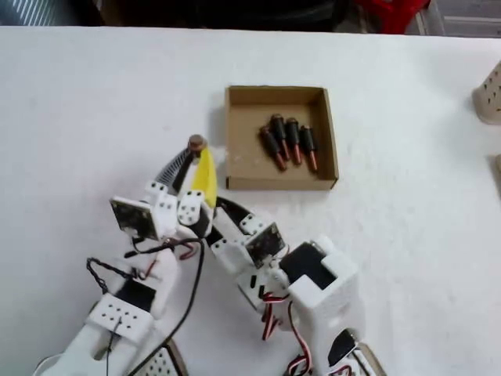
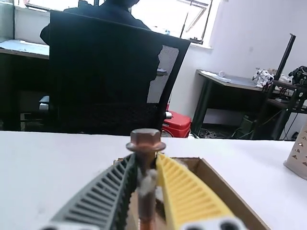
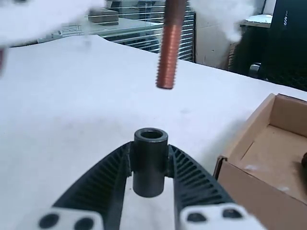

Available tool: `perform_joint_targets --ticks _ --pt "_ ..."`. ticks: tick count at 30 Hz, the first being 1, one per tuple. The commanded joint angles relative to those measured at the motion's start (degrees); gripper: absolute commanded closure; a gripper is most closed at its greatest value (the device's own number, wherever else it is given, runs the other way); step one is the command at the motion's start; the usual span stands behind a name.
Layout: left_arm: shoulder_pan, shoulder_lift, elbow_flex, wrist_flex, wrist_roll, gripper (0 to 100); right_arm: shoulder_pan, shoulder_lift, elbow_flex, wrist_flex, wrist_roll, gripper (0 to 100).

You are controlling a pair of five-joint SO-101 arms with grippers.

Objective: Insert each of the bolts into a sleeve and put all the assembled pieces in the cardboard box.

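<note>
Overhead, close wrist cameras, all sharing box (image 1: pixel 244 137)

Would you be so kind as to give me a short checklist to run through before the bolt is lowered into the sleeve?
1. Bolt clamped in the left gripper, head up, thread down: ok.
2. Sleeve held upright in the right gripper, open end up and unblocked: ok.
3. Bolt tip above the sleeve and apart from it: ok.
4. Bolt tip centred over the sleeve's opening: cannot tell; in the right wrist view it looks slightly off, and depth is unclear.
5. Room in the cardboard box: ok; four assembled pieces lie together, with bare floor beside them.
</note>
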Motion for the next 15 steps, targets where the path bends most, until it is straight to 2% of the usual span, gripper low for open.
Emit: perform_joint_targets --ticks 1,15 --pt "1.3 0.4 -0.3 1.5 1.1 98 1.7 -0.7 -1.1 0.0 -4.2 98.3" --pt "2.0 0.6 -0.4 3.0 1.2 98 1.8 -0.8 -2.1 -0.4 -5.1 98.3"
